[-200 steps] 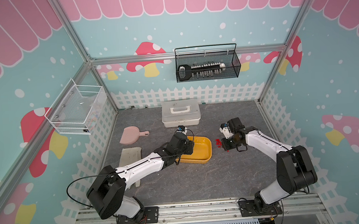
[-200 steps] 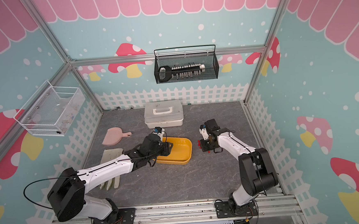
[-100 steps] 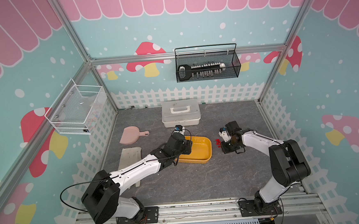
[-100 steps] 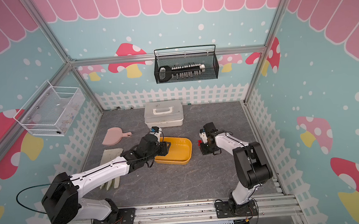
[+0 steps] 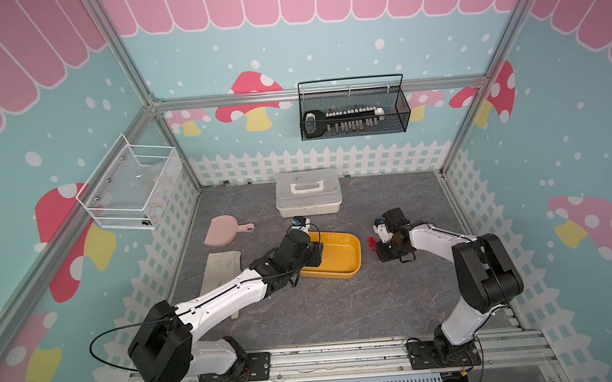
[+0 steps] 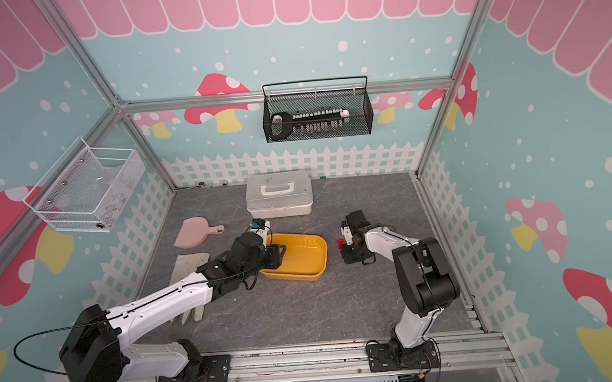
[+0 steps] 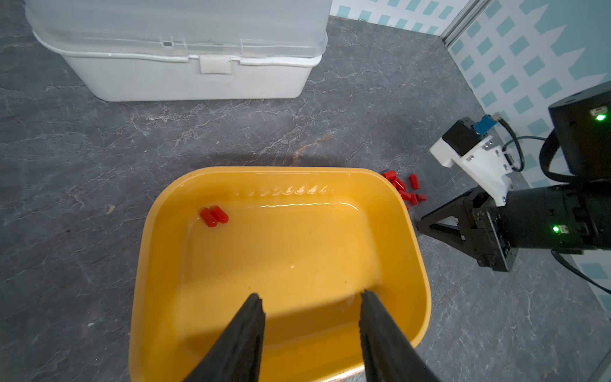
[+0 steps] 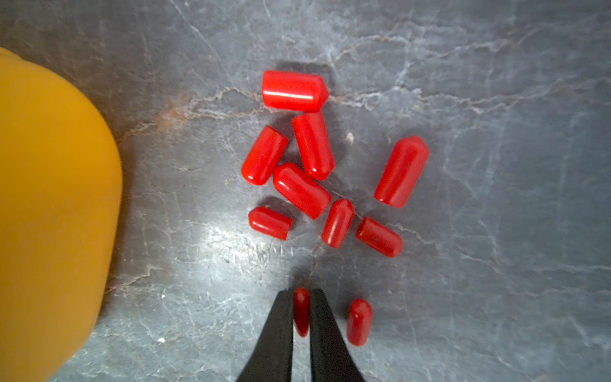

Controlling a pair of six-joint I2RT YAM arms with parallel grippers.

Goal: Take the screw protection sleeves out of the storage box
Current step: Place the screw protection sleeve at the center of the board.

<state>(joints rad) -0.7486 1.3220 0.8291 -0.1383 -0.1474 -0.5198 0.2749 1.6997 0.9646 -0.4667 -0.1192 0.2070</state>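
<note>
While the right gripper (image 8: 301,292) pinches one sleeve (image 8: 301,312) between its closed tips, long axis in line with the fingers, low over the grey table (image 8: 496,231) and just beside the loose pile of screw protection sleeves (image 8: 301,188) lying outside the storage box (image 7: 274,171), the move to come turns, I judge, on the two sleeves (image 7: 214,216) left inside. They lie side by side and touching, flat on the box floor, in the corner toward the white case (image 7: 185,76) and away from the right gripper, their long axes slanting across that corner. The left gripper (image 7: 310,296) hangs over the box's opposite side, jaws spread and holding nothing, so it is the nearer of the two; the pair lies ahead of its fingers and off to one side. The floor looks smooth and glossy, and the curved walls close by leave little room.
</note>
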